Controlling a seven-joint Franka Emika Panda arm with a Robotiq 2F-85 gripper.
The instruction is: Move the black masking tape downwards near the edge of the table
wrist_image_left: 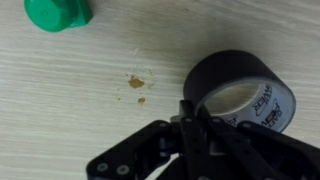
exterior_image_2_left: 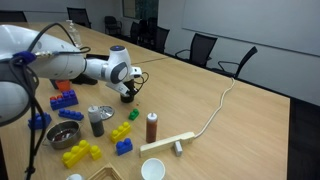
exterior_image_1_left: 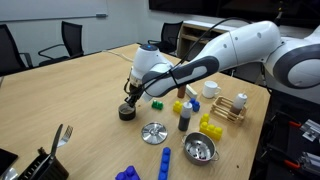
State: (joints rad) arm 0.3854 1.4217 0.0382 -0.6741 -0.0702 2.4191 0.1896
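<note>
The black masking tape (wrist_image_left: 243, 85) is a thick black roll with a hollow centre that lies flat on the tan wooden table (wrist_image_left: 90, 90). In the wrist view my gripper (wrist_image_left: 193, 108) is shut, and its fingers pinch the roll's near wall. In both exterior views the gripper (exterior_image_1_left: 131, 98) (exterior_image_2_left: 127, 90) points down onto the tape (exterior_image_1_left: 126, 113) (exterior_image_2_left: 129, 97), which rests on the table (exterior_image_1_left: 70, 90). The fingers hide part of the roll.
A silver disc (exterior_image_1_left: 153, 132) and a metal bowl (exterior_image_1_left: 199, 149) lie near the table's front edge. A brown bottle (exterior_image_1_left: 185, 118), yellow and blue blocks (exterior_image_1_left: 178, 104), a green block (wrist_image_left: 58, 12), a white cup (exterior_image_1_left: 211, 89) and a wooden rack (exterior_image_1_left: 230, 108) stand nearby.
</note>
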